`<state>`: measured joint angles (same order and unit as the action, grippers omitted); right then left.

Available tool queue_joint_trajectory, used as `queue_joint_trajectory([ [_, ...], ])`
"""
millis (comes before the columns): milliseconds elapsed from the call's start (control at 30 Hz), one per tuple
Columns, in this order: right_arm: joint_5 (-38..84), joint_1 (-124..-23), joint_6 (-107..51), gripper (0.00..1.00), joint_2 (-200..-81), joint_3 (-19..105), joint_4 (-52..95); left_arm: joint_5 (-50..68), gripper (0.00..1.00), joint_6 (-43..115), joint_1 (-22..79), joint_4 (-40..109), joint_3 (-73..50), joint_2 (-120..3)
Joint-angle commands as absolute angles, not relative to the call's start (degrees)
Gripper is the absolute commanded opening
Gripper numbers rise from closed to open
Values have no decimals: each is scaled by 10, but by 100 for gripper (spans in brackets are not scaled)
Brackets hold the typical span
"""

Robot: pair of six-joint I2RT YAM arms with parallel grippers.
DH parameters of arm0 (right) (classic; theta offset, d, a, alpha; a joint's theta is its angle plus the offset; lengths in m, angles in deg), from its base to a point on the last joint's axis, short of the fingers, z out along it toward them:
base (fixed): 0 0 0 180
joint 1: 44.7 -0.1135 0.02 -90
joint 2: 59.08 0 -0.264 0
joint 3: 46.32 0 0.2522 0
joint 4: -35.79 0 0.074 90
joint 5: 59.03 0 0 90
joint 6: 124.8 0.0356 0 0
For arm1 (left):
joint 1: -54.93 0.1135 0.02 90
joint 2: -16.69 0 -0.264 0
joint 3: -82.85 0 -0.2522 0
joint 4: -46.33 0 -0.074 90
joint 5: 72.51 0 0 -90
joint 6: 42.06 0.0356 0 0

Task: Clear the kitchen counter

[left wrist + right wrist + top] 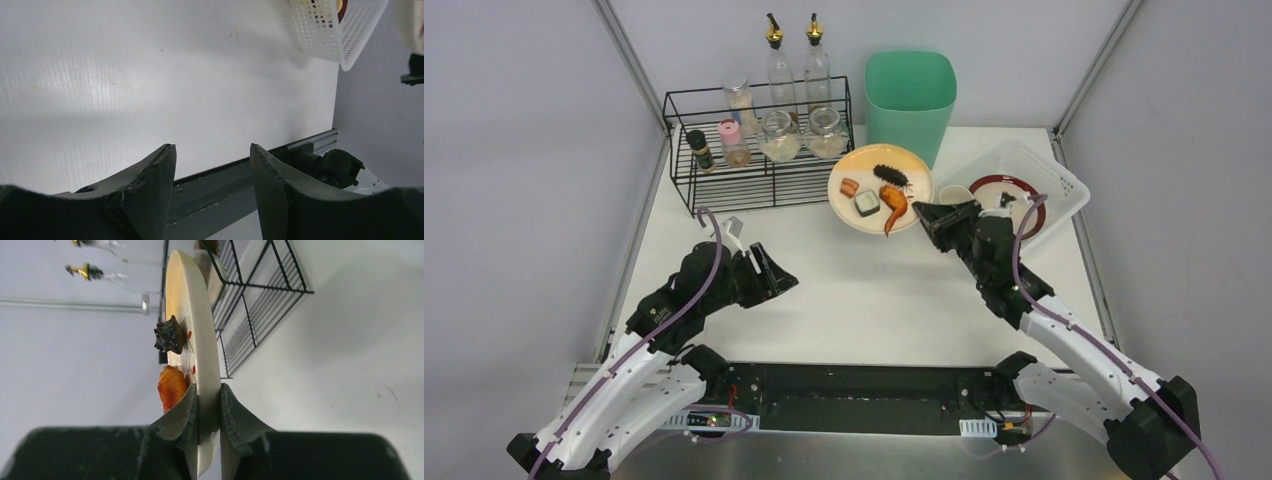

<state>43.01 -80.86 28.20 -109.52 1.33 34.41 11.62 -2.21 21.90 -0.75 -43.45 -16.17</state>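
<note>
The kitchen counter (pixel 864 290) is a white tabletop. At its back middle is a cream plate (pixel 864 170) bearing a black spiky piece (pixel 891 174), an orange shrimp-like piece (pixel 894 205) and small bits. My right gripper (pixel 936 222) is shut on the plate's right rim. The right wrist view shows its fingers (pixel 209 390) pinching the plate (pixel 192 315) edge-on, with the orange piece (pixel 170 385) beside one finger. My left gripper (pixel 776 272) hovers open and empty over the left of the counter. In the left wrist view nothing lies in the gripper's (pixel 212 150) gap.
A black wire rack (pixel 759 150) with jars and two oil bottles stands at the back left. A green bin (pixel 909 95) stands behind the plate. A white mesh basket (pixel 1054 180) at the back right holds a red bowl and a cup. Grey rails edge the counter.
</note>
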Motion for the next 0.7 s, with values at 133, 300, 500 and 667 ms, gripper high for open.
queue_joint_trajectory([
  [133,331,-676,345,0,-1163,231,435,126,63,-25,216,-4,-457,-168],
  [300,287,-622,345,0,-1246,343,416,139,85,-15,216,-3,-458,-167],
  [500,292,-587,301,0,-1350,494,363,143,99,-3,216,-3,-457,-181],
  [667,302,-563,268,0,-1434,594,339,145,99,1,216,0,-456,-196],
])
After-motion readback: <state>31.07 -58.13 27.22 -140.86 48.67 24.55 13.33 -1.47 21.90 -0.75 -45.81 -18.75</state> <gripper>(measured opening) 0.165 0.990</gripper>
